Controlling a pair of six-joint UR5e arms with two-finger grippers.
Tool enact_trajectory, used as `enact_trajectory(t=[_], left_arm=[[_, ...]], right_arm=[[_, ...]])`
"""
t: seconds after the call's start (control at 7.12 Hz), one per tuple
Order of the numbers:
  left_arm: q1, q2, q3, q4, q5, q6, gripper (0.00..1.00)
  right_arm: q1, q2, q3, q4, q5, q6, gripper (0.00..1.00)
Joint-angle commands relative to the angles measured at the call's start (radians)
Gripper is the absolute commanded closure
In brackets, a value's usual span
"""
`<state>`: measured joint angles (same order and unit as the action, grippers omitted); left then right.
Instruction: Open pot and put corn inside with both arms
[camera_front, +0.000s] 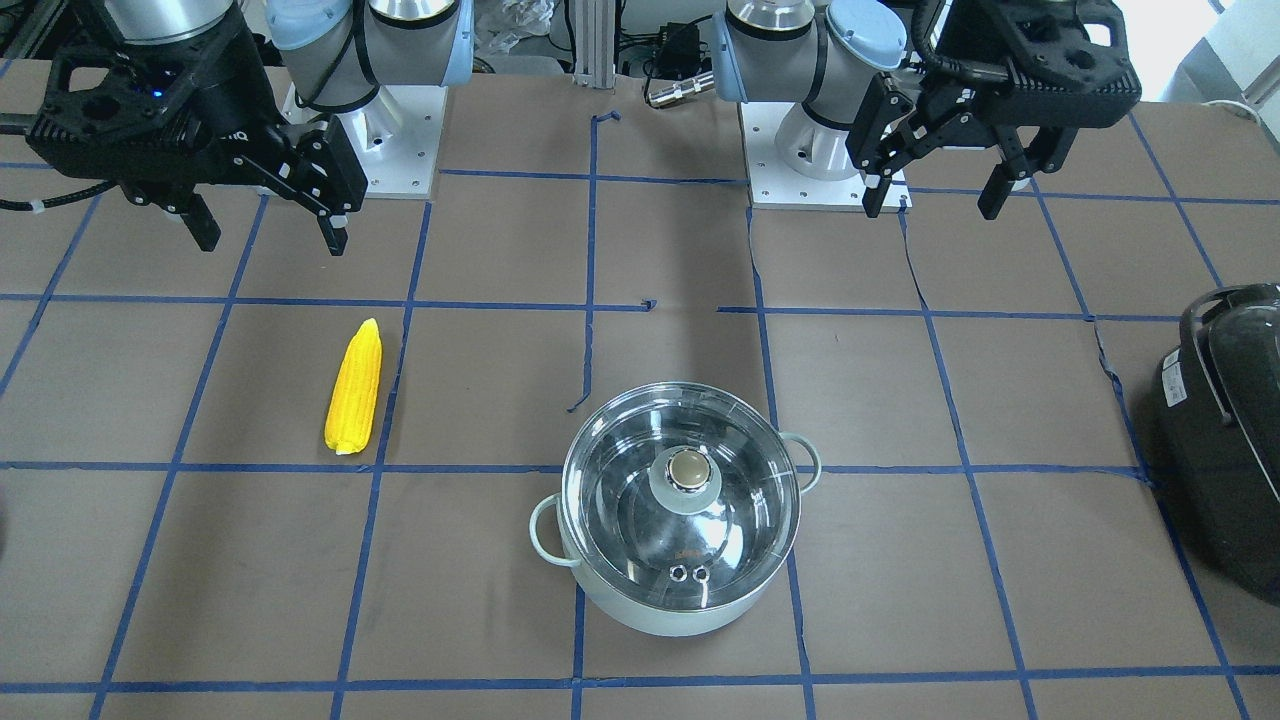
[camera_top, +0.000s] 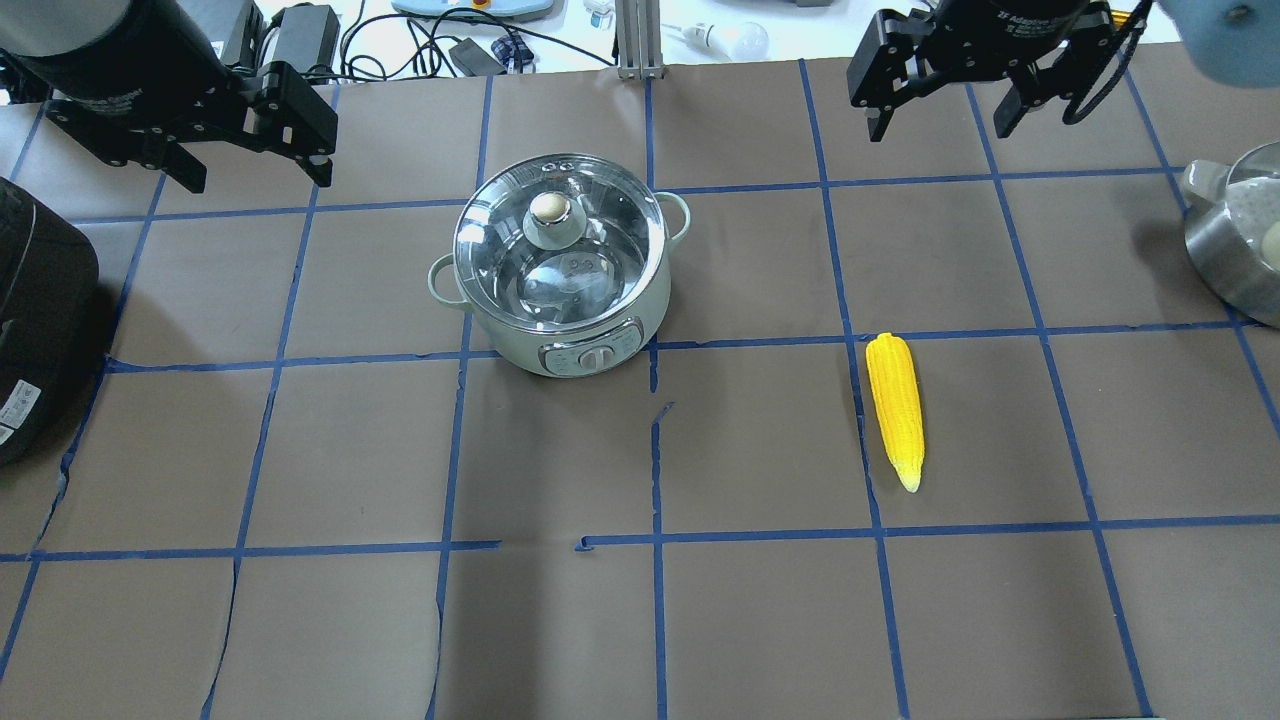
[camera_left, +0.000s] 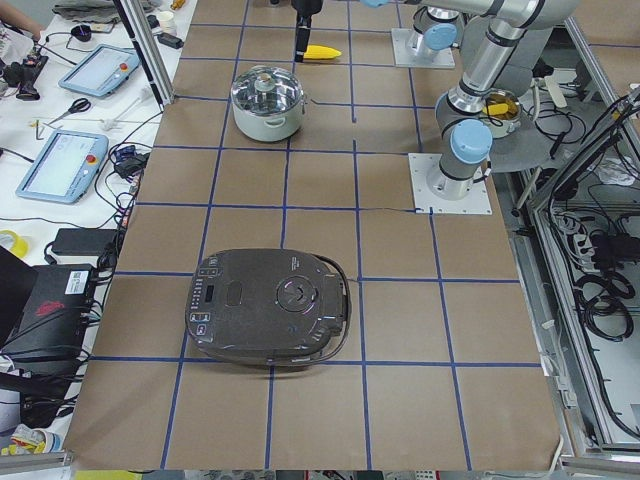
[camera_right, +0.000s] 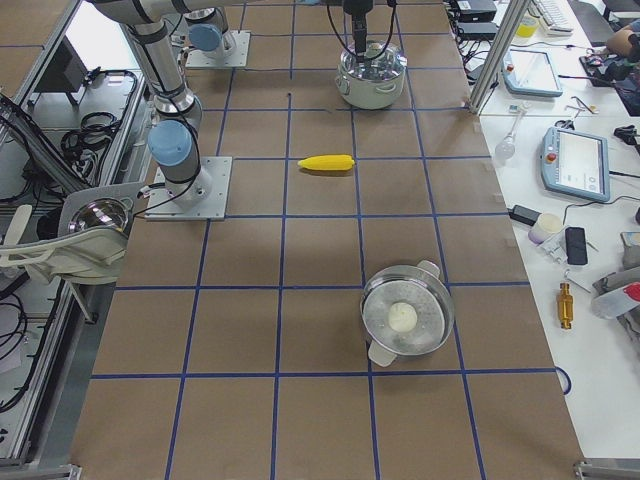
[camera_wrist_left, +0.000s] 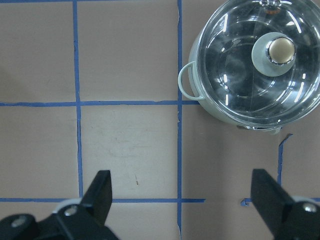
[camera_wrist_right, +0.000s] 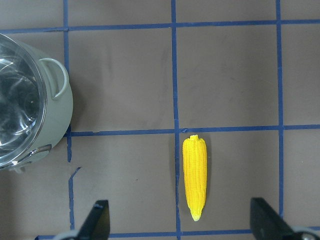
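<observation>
The green pot (camera_wrist_left: 201, 97) sits at the top right of the left wrist view. Its glass lid (camera_wrist_left: 235, 75) is on, with a round knob (camera_wrist_left: 280, 50). The left gripper (camera_wrist_left: 181, 174) has its black fingers (camera_wrist_left: 100, 192) spread wide over the brown table (camera_wrist_left: 125, 50).

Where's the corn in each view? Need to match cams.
Front-facing: corn left of centre.
Overhead: corn right of centre.
Exterior left: corn near top edge, beyond the pot.
Exterior right: corn upper middle.
Left wrist: not in it.
Right wrist: corn lower middle.
Landmark: the pot shows in all six.
</observation>
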<state>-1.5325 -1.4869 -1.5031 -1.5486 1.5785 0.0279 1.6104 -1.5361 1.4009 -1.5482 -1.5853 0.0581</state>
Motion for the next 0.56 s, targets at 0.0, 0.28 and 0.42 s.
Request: enact_trajectory(t=[0.0, 0.28, 0.42], left_arm=[[0.0, -0.001, -0.002, -0.001, 0.0, 0.003, 0.0], [0.011, -0.009, 0.0, 0.004, -0.006, 0.003, 0.0], [0.009, -0.018, 0.016, -0.002, -0.002, 0.001, 0.0]], right_arm=[[-0.004, 0.019, -0.008, 0.026, 0.005, 0.005, 0.0], [0.005, 0.082, -0.003, 0.051, 0.013, 0.0, 0.0], [0.003, 0.094, 0.001, 0.045, 0.078, -0.006, 0.0]])
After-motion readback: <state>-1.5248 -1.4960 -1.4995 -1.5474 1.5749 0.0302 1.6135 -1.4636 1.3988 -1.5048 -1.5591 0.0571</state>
